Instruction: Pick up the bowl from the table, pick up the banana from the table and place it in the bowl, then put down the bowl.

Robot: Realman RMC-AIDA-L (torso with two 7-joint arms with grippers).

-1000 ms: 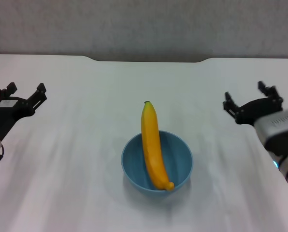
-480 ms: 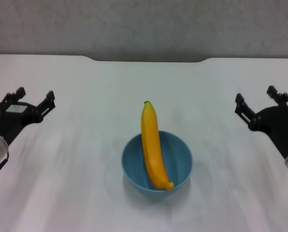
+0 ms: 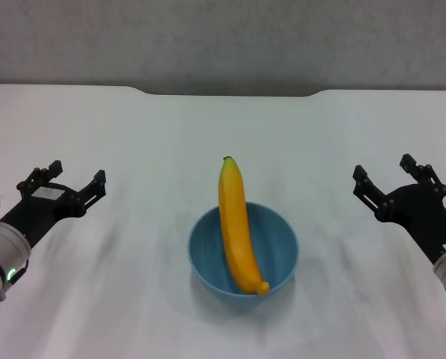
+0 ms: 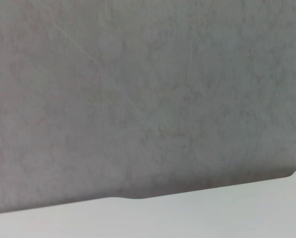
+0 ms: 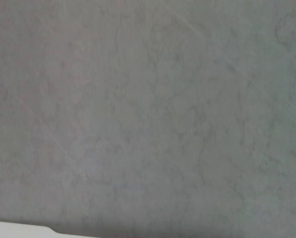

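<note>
A: Item 1, left gripper [image 3: 66, 178]?
B: Black, two-pronged, fingers spread apart, holding nothing. Sits well to the bowl's left, above the table, on a silver cylindrical wrist w/ a small green light.

A: Item 2, right gripper [image 3: 393, 173]?
B: Same build, black, fingers spread wide, nothing between them. Well to the bowl's right, about level w/ the bowl's far rim. Silver wrist section behind it.

A: Item 3, bowl [image 3: 275, 258]?
B: Round, deep, light blue, glossy, plain inside and out. Stands on the table, roughly midway between both grippers, touching neither.

A: Item 4, banana [image 3: 236, 224]?
B: Single, curved, smooth yellow-orange skin, small dark stem tip. Lies in the bowl: blunt end rests at the near rim, stem end sticks out over the far rim, pointing away from the robot. Longer than the bowl is wide.

A: Item 5, table [image 3: 133, 134]?
B: Flat, plain white, matte; shallow notch in the edge beyond the bowl.

A: Backdrop?
B: Grey mottled wall [image 4: 148, 99] past that edge; fills both wrist views, w/ a strip of white table edge.
</note>
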